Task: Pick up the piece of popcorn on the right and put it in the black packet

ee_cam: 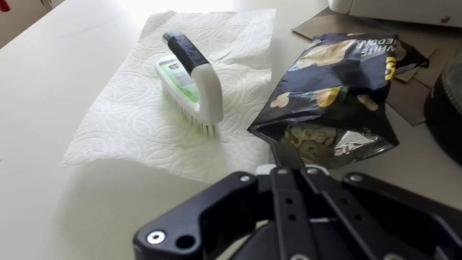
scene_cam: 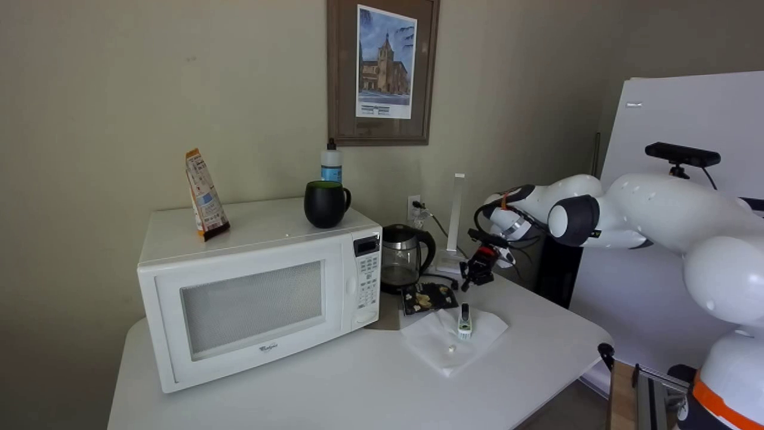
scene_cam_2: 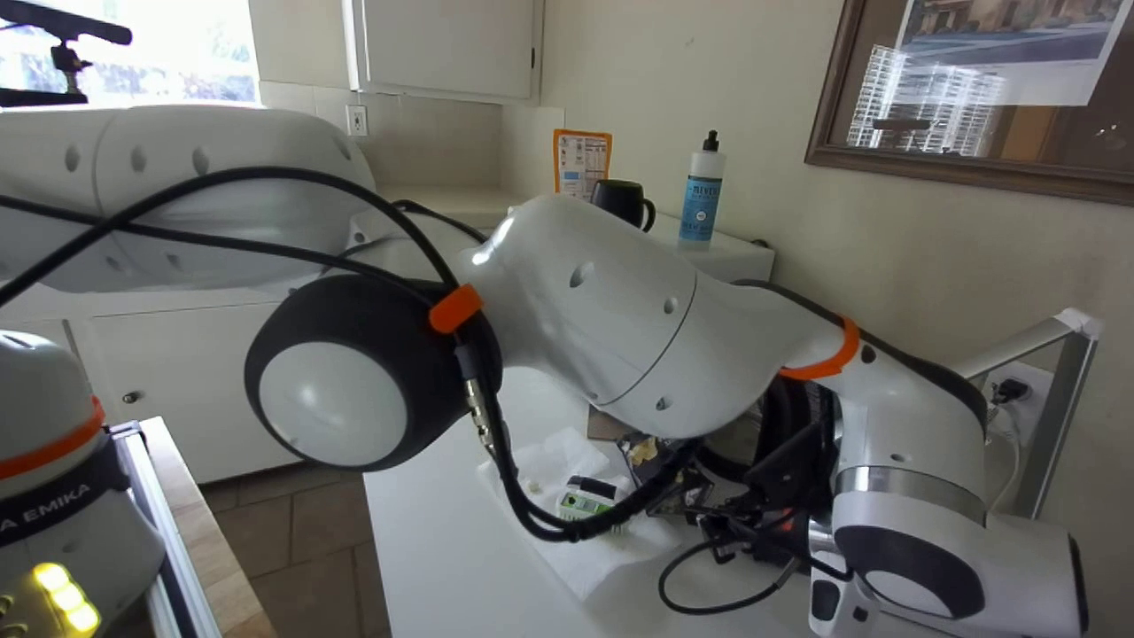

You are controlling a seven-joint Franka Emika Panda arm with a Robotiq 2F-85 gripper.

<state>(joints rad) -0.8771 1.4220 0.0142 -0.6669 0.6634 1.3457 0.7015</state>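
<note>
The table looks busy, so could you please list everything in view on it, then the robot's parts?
Microwave: 1, white, on table
Mug: 1, black, on microwave
Bottle: 1, white and blue, on microwave
Food pouch: 1, orange and white, on microwave
Kettle: 1, black and clear, beside microwave
Cord: at least 1, black, near kettle
Desk lamp: 1, white, beside kettle
Paper towel: 1, white, on table
Scrub brush: 1, white and black, on paper towel
Loose popcorn piece: 1, whitish, on paper towel
Popcorn packet: 1, black, at paper towel's edge
Popcorn pieces: several, pale, inside packet
Sheet: 1 or more, brown, partly under packet
Robot arm: 1, white, over table
Gripper: 1, black, above table
</note>
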